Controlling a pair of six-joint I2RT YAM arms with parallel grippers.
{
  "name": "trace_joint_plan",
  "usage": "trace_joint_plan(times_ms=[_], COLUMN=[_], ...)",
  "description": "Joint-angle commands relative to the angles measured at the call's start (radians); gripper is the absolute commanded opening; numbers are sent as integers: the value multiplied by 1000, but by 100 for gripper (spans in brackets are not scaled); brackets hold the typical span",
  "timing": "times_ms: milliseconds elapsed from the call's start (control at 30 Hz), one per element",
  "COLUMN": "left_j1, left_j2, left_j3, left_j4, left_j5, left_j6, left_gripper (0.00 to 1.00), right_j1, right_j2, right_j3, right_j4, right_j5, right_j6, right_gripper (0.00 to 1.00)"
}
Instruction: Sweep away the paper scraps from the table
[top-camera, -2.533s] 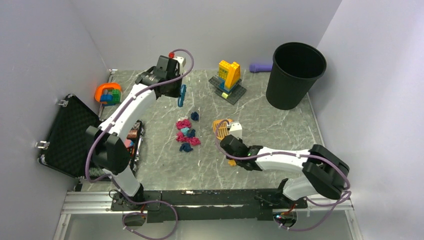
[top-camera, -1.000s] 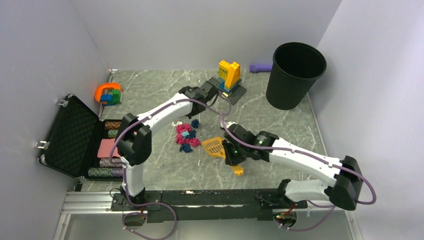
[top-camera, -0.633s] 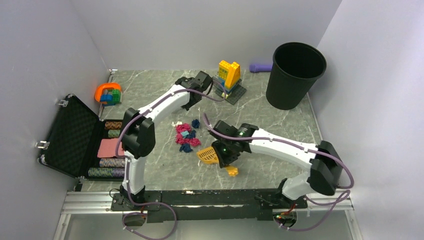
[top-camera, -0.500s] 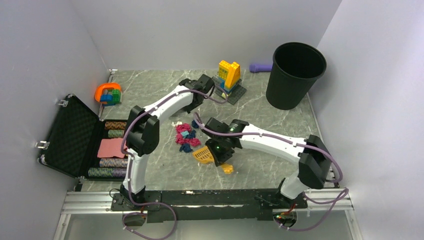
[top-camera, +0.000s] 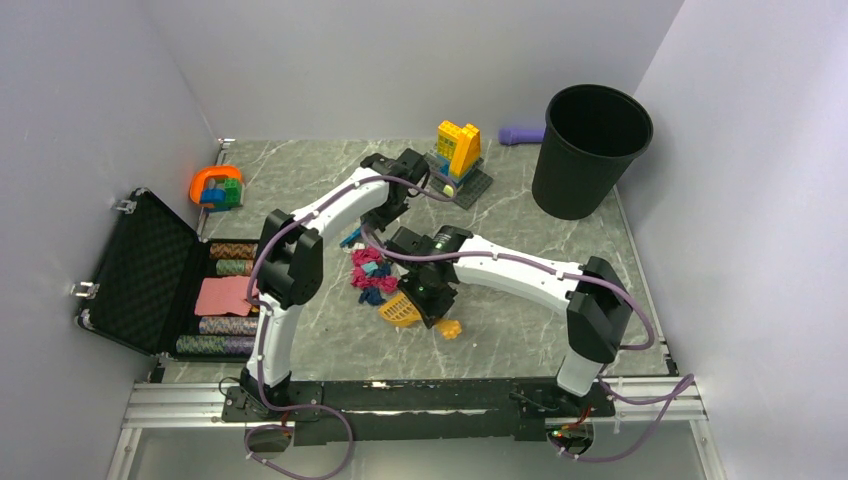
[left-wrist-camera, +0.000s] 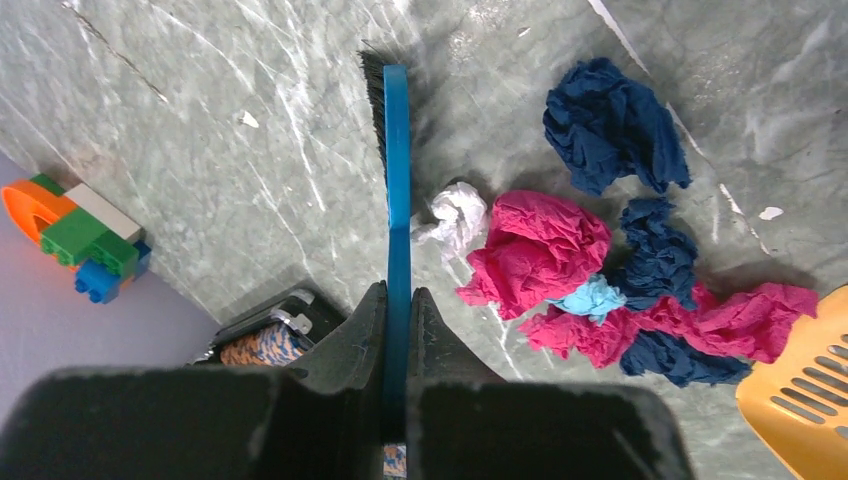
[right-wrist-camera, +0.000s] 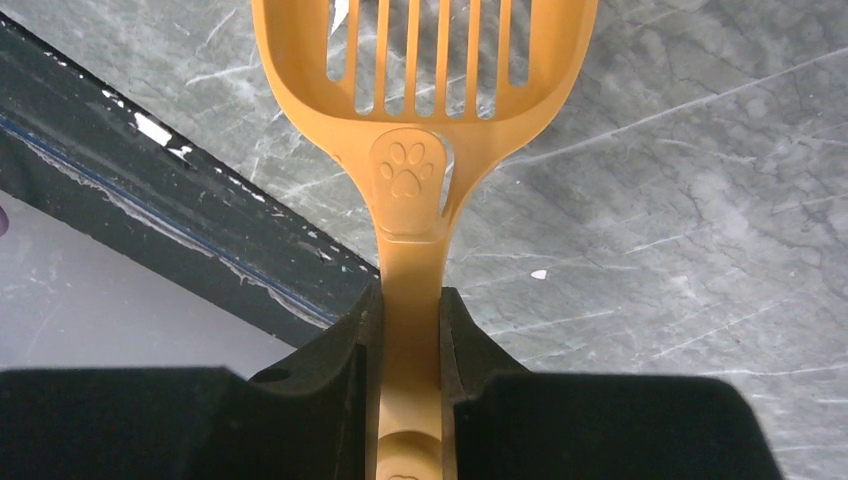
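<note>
Paper scraps (left-wrist-camera: 600, 290) lie between left end effector (left-wrist-camera: 398, 300) and right end effector (right-wrist-camera: 410, 300).

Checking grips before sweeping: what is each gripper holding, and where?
Left gripper clamps the blue brush by its handle; right gripper clamps the orange scoop by its handle.

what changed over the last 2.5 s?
Left gripper brought the blue brush down beside the paper scraps, on their far-left side. Right gripper moved the orange scoop leftward to the pile's near-right edge. Both grips unchanged. Scraps, black bin, brick build and case stayed put.
</note>
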Motion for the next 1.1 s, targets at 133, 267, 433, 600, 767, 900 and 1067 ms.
trace_joint_plan(times_ms=[133,267,433,600,767,900,1067], left_j1=[3,3,-4,-35,-57,-64,-81], left_j2=[-28,-44,-91,-130,-163,-192,-221], left_j3=[-3,-13,-74,-133,-161,-179,-192], left_j4=[-49,-77,-60,-60,-70,-76,-82], left_j5=[119,165,238,252,307,353,414], left_j6=[-91,-129,-156,-193,-257,-280,-283], left_gripper=[0,0,0,0,0,0,0], right_j1=[6,6,5,7,5,5,4], right_j2=[45,84,130,149,152,148,148], right_j3=[66,92,133,144,114,81,36], right_j4=[-58,-39,-24,1,56,102,156], right_j5=[-8,-7,-4,8,12,27,53], right_j6=[-34,-38,-35,-20,-1,5,7], right_gripper=[0,0,0,0,0,0,0])
